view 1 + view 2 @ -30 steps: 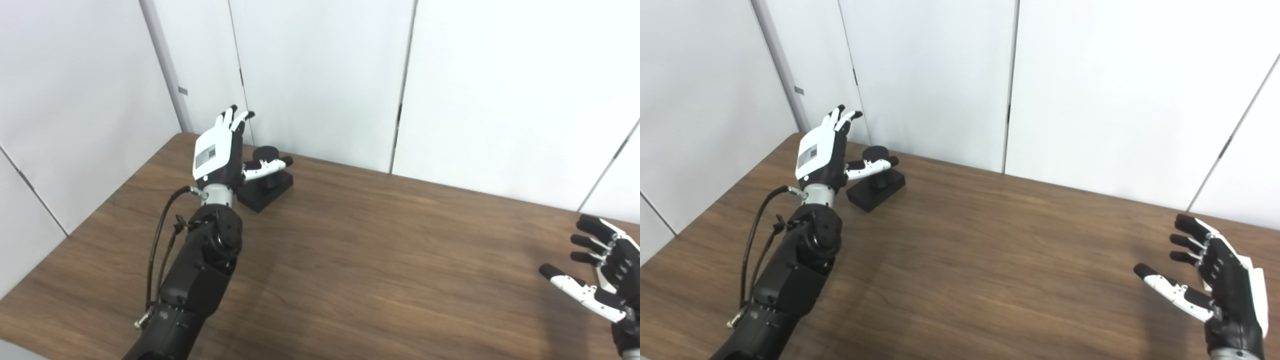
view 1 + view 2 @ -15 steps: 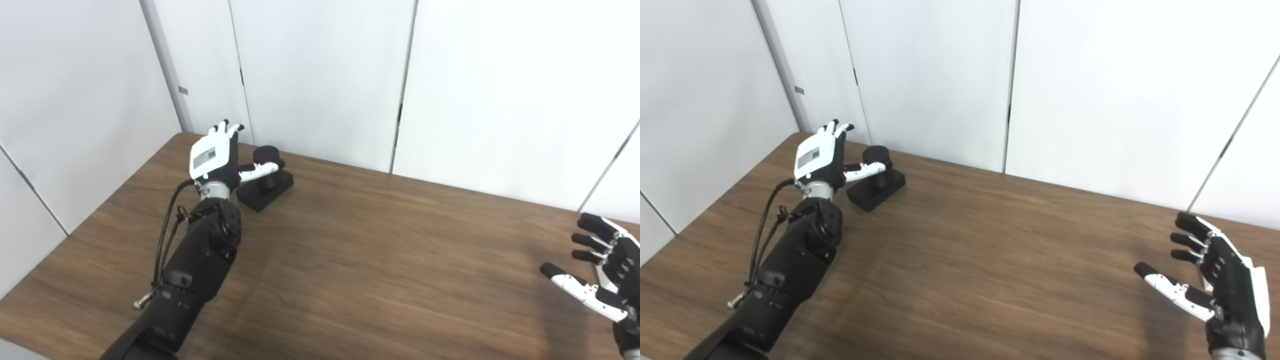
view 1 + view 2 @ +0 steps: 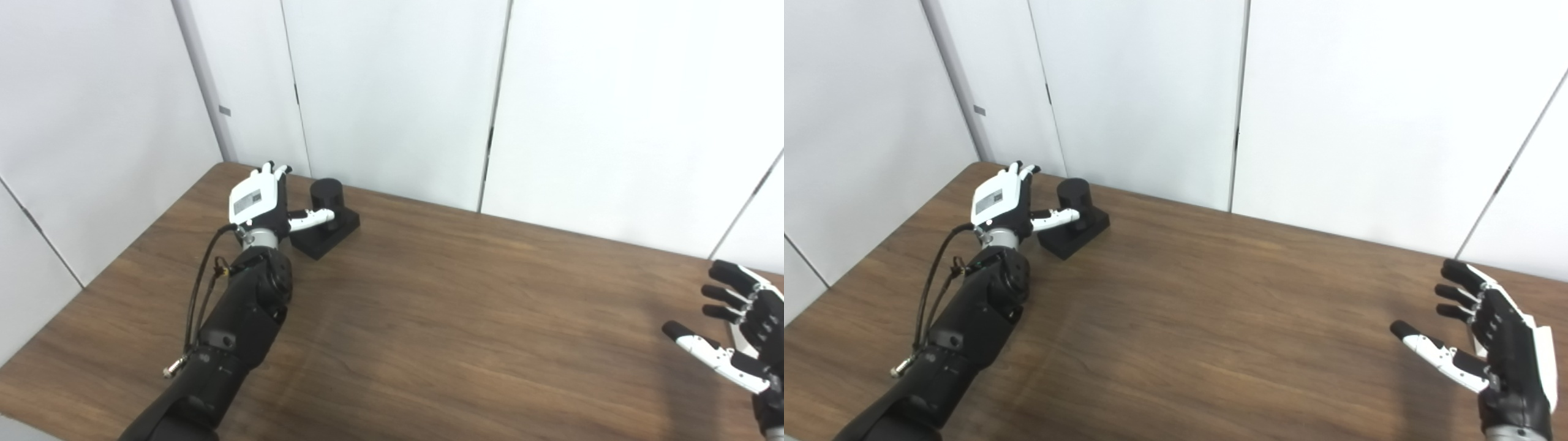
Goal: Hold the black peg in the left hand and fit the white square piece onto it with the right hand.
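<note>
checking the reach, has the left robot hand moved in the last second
Yes. The left robot hand has dropped lower beside the black peg, which has stayed put on the table.

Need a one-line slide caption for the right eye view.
Left robot hand open beside the black peg; right robot hand open, waiting.

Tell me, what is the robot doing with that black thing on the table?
The left robot hand is open and reaching beside the black peg, which stands on its black base at the far side of the wooden table. It has not grabbed it yet. The right robot hand waits open, holding nothing. The white square piece is partly in view behind that hand.
</note>
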